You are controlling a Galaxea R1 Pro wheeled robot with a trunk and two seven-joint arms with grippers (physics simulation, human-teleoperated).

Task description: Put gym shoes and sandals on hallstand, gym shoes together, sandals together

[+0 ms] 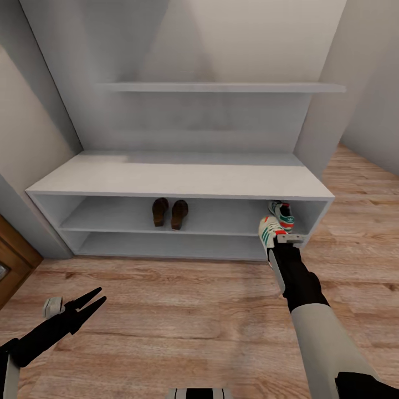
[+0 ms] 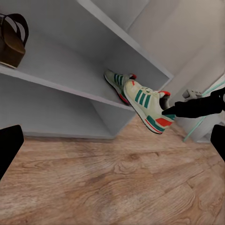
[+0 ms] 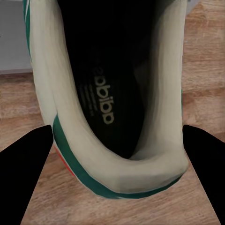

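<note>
Head view | my right gripper [image 1: 275,239] clamped on second gym shoe [image 1: 270,230] at hallstand [image 1: 177,180] 4 o'clock corner | first gym shoe [image 1: 282,213] shelved beside; sandals [image 1: 170,213] paired mid-shelf | left gripper [image 1: 93,300] apart, idle | next: slide shoe onto middle tier beside its mate, then release.

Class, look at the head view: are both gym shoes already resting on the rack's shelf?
No. One gym shoe sits on the hallstand shelf, but the second gym shoe is held by the right hand in front of it.
</note>
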